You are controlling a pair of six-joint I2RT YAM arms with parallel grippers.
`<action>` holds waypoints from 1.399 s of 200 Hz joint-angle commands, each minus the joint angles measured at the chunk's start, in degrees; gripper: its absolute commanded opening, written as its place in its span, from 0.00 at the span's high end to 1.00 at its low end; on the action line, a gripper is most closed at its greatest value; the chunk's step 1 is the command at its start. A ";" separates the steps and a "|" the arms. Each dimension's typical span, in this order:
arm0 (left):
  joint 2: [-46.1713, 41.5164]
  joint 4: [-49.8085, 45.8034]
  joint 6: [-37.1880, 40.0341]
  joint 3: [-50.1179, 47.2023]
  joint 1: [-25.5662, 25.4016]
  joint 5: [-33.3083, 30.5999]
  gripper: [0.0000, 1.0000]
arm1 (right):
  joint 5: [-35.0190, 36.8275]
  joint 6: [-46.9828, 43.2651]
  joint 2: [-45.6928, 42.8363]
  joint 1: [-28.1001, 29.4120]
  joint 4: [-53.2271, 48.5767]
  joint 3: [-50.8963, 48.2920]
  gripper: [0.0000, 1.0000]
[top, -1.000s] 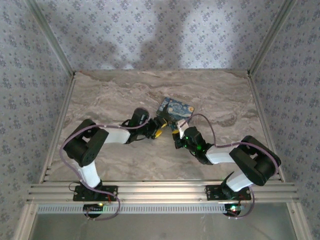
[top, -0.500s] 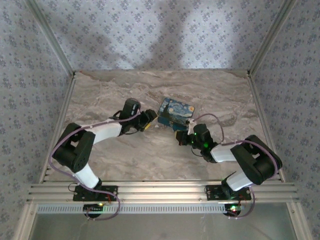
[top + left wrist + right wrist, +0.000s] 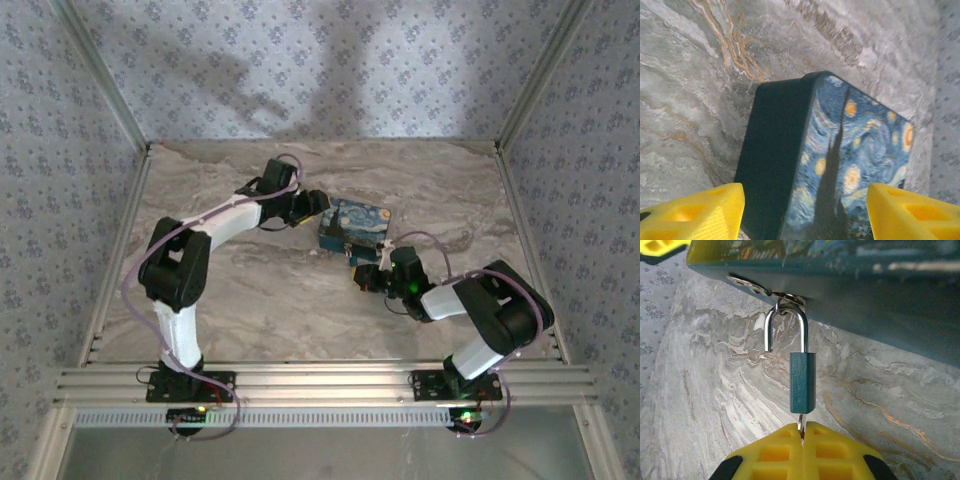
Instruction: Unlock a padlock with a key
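Item: padlock (image 3: pixel 803 382), small, with a teal-blue painted body and a thin bright shackle (image 3: pixel 786 315). Location: hooked through a wire ring (image 3: pixel 790 299) on the side wall of the painted tin (image 3: pixel 875 285), the body extending away from the tin toward the right gripper (image 3: pixel 802 437). Whether the body rests on the worktop (image 3: pixel 710 390) or is held just clear of it cannot be told. Condition: one shackle leg is seated in the body. The other ends free beside it, so the lock is judged already sprung or nearly so. Key (image 3: pixel 800 424): only a sliver of blade is seen, entering the underside of the body, with the right jaws closed tight on it. Handling: the padlock is judged light, rigid and hard, its paint smooth and likely slippery. It is expected to swing on the ring and turn with the key unless steadied. The best hold is judged to be across the broad flat faces of the body, not on the shackle. Surroundings: the left gripper (image 3: pixel 802 210) is placed at the far end of the tin, jaws spread wide with the tin between them and no contact seen. Obstructions: the tin wall lies directly behind the shackle, leaving little room there. The ring tethers the lock, and the tin, judged light, may be dragged along if the key is pulled.
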 commanded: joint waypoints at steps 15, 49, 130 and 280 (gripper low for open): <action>6.25 -8.30 5.18 8.41 -0.38 3.35 0.35 | -0.16 0.88 0.84 -0.97 -1.99 0.01 0.96; 10.95 -10.59 6.04 12.89 -0.43 3.20 0.35 | -0.27 0.70 0.69 -1.70 -1.86 -0.71 0.95; 9.03 -10.09 6.17 7.12 0.10 -1.30 0.38 | -2.15 -5.85 -6.34 -4.46 -9.51 -1.43 0.70; -0.43 -3.10 2.52 -8.92 0.04 -1.98 0.39 | -15.80 -13.86 -0.35 -12.12 -10.00 13.62 0.50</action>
